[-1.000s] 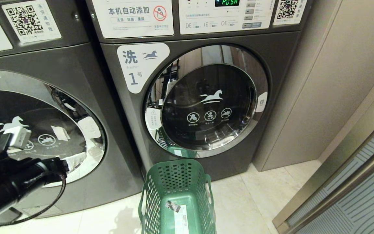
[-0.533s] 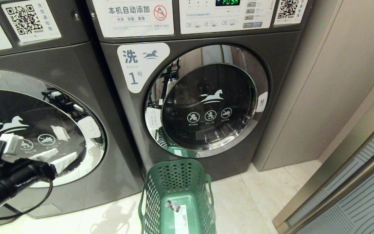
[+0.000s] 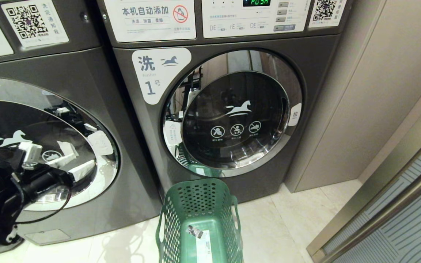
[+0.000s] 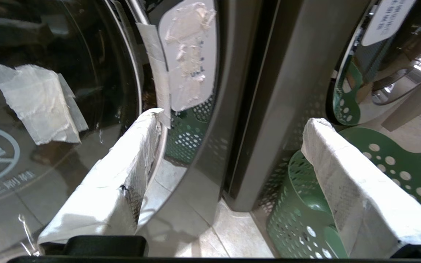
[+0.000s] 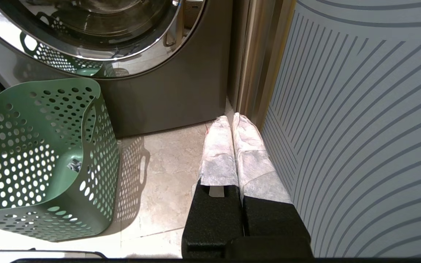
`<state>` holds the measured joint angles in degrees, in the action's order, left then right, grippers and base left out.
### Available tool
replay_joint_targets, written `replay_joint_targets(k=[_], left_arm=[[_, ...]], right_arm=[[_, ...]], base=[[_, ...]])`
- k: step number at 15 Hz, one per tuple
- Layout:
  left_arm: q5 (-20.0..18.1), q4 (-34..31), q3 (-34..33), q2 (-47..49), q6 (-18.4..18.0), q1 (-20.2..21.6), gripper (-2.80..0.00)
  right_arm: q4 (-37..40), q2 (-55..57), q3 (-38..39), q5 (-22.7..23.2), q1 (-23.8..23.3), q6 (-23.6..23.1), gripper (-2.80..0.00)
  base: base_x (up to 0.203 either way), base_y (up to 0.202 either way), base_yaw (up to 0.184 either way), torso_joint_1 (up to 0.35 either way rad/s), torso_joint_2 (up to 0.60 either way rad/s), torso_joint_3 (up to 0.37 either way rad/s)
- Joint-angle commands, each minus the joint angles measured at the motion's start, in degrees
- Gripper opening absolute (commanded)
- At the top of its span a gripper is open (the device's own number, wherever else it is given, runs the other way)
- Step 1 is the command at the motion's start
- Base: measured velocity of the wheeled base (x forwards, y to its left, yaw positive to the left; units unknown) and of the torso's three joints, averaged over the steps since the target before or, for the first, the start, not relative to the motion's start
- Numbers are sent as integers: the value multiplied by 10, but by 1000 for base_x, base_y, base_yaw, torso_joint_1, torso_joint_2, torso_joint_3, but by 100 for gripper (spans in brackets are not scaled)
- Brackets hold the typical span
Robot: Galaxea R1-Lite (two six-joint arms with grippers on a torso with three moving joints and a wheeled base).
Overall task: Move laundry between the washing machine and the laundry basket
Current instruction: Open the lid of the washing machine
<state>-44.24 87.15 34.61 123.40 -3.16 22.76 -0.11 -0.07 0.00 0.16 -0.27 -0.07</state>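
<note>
Laundry room, washer [image 3: 228,109] labelled "洗 1号", green basket [image 3: 199,215], left hand [image 4: 228,153] spread, right hand [image 5: 232,124] pressed together.

Washing machine [image 3: 42,109]: dark grey front-loader, round chrome-rimmed glass door shut, white tape patches on the glass, standing left of its twin. Laundry basket [image 3: 199,219]: green perforated plastic, cut-out handles, upright on the tiled floor before the twin, white sticker inside, holding no garments.

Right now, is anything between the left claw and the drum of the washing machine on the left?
Yes: the machine's round glass door looks shut, and the open left claw sits just before its right edge. The green basket stands aside.
</note>
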Motion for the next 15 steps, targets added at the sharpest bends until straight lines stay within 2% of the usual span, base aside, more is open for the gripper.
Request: replay_joint_targets(k=[1,6,11,15], left_arm=[[-2,5,38,30,1,-4,0],[-2,5,62,48,1,-26,0],[6,5,134,93,-1,-49,0],[14,5,139,104,-1,-51,0]], right_arm=[[-1,1,0,0,0,0,-280],[-1,1,0,0,0,0,-280],[0,1,0,0,0,0,-280],[0,1,0,0,0,0,-280]], base=[[0,0,0,0,0,0],[0,0,0,0,0,0],[0,0,0,0,0,0],[0,0,0,0,0,0]])
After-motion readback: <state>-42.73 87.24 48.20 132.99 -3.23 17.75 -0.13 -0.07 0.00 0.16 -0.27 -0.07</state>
